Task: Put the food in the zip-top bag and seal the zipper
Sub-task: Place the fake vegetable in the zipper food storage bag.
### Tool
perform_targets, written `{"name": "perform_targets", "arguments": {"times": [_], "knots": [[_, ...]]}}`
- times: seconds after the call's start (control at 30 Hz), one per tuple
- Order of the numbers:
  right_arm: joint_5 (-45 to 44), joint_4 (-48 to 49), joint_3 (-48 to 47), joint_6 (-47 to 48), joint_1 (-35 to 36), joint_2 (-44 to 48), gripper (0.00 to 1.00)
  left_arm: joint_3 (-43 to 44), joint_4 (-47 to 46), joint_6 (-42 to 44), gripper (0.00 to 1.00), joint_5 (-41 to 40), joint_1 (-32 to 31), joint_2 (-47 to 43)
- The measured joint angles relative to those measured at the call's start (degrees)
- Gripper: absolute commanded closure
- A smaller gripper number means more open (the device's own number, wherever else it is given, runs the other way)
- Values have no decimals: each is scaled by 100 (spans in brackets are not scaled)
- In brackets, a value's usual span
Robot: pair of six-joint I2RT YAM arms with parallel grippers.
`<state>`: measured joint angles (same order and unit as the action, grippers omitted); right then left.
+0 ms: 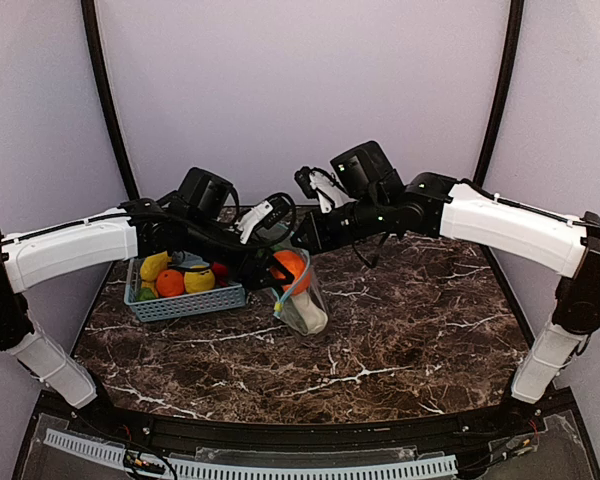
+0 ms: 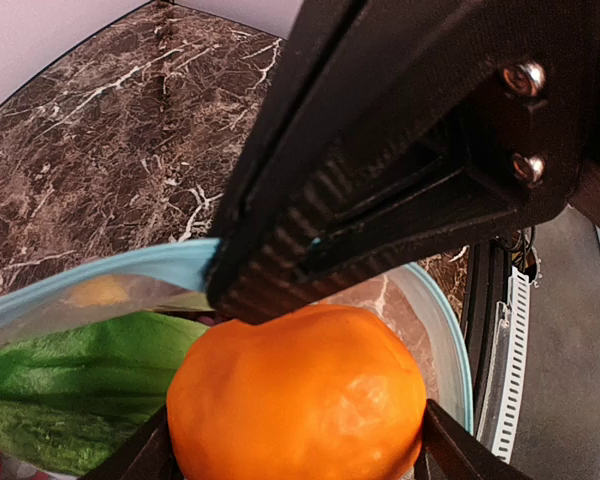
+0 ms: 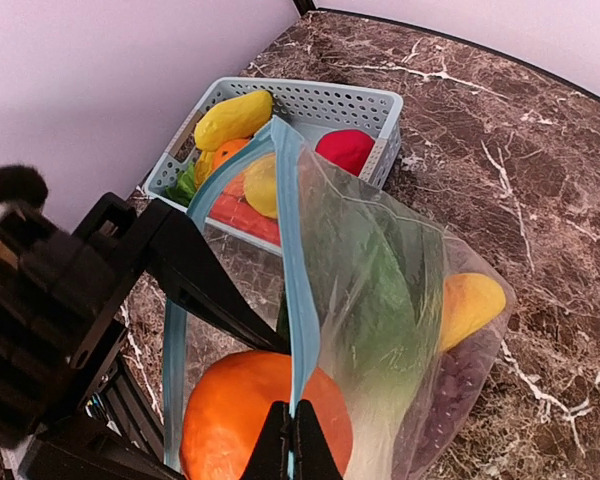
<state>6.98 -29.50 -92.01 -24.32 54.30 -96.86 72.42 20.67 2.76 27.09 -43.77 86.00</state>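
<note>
Right now R gripper (image 3: 292, 432) is fully closed, pinching the teal zipper (image 3: 298, 300) strip at one side of the bag's mouth and holding that edge up. L gripper (image 1: 275, 272) has its jaws spread wide w/ an orange fruit (image 2: 300, 395) clamped between them. One finger (image 2: 380, 170) presses on each side of it.

The orange fruit sits right at the mouth of the zip-top bag (image 3: 390, 250), inside the loop of the zipper, not yet down w/ the rest. Bag is upright, mouth open, bottom on the marble table (image 1: 400, 330), approx. mid-table and just beside the basket (image 3: 375, 105).

Inside the bag: green cabbage leaf (image 3: 375, 300), a yellow piece (image 3: 470, 305) lower down, purple grapes (image 3: 450, 395) near the bottom.

The basket, teal lattice, is on the L side of the table by the L arm. It holds a long yellow fruit (image 3: 235, 118), a red piece (image 3: 345, 150) and other orange/yellow bits, some seen only thru the clear plastic.
</note>
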Motion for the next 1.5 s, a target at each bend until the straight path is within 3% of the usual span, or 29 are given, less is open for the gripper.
{"name": "perform_targets", "arguments": {"times": [0.53, 0.8, 0.97, 1.5], "knots": [[131, -31, -7, -70, -76, -48, 100, 155, 146, 608, 31, -166, -289, 435], [105, -11, -4, -125, -85, -55, 100, 155, 125, 551, 16, -258, -313, 444], [92, -7, -4, -131, -85, -55, 100, 155, 114, 472, 2, -291, -321, 431], [114, 85, -4, -131, -63, -55, 100, 140, 22, 83, 1, -540, -354, -533]]}}
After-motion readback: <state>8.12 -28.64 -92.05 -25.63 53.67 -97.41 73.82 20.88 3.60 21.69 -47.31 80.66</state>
